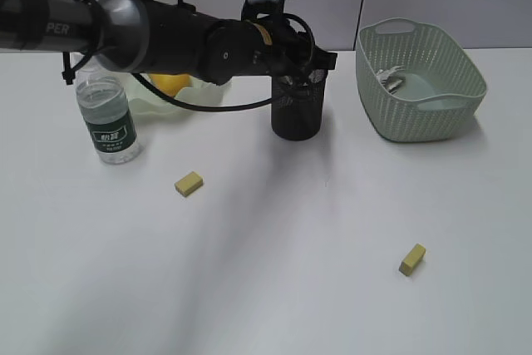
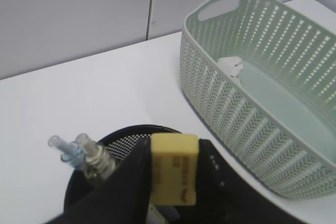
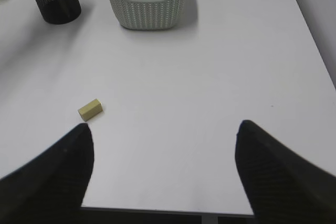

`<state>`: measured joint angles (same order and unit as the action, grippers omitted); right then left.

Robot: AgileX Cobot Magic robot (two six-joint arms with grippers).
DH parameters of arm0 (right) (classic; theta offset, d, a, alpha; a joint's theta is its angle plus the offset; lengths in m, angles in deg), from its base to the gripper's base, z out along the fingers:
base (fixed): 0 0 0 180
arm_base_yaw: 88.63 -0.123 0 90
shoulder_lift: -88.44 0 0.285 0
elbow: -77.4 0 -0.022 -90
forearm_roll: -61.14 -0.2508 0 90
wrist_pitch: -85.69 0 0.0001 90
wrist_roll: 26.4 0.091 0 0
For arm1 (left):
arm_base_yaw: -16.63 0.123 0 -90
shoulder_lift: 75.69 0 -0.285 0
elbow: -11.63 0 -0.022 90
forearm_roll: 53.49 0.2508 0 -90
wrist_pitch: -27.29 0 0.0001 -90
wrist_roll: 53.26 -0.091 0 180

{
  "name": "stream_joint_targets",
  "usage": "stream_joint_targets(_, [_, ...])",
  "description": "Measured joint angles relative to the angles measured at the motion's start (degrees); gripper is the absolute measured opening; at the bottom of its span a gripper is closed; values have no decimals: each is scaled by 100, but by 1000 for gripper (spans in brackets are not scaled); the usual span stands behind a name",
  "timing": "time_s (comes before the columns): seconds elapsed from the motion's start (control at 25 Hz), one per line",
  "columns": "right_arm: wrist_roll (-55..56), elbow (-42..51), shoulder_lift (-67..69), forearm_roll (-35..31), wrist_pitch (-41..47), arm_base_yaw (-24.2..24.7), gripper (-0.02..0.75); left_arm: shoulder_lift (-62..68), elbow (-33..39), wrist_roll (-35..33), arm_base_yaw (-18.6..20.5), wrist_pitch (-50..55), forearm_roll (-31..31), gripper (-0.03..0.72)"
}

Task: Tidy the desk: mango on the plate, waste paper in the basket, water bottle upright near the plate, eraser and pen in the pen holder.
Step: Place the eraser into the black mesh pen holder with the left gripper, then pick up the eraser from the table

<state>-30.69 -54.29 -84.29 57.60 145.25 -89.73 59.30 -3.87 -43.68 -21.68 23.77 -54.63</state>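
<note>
Pinching an eraser point(image 2: 174, 167) above the pen holder point(image 2: 113, 145), left fingers point(image 2: 131, 182) risk dropping it outside if misaligned; right fingers point(image 3: 63, 161) spread, empty.

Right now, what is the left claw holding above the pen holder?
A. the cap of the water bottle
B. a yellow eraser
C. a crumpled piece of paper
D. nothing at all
B: in the left wrist view, the left claw is closed on a yellow eraser directly over the open top of the black mesh pen holder, where two pens already stand.
</note>
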Motion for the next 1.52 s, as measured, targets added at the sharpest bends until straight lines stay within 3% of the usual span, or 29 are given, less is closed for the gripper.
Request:
stream_joint_targets(0.12, [0,0,0,0,0,0,663,0,0,0,0,0,19,237])
stream_joint_targets(0.36, [0,0,0,0,0,0,663,0,0,0,0,0,169,388])
stream_joint_targets(0.8, [0,0,0,0,0,0,663,-385,0,0,-63,352,473,408])
stream_joint_targets(1.0, [0,0,0,0,0,0,663,-1265,0,0,-130,1622,350,408])
stream_joint_targets(1.28, [0,0,0,0,0,0,663,-2393,-19,0,-130,3933,-326,408])
stream_joint_targets(1.52, [0,0,0,0,0,0,663,-2808,-567,0,-77,6001,-571,408])
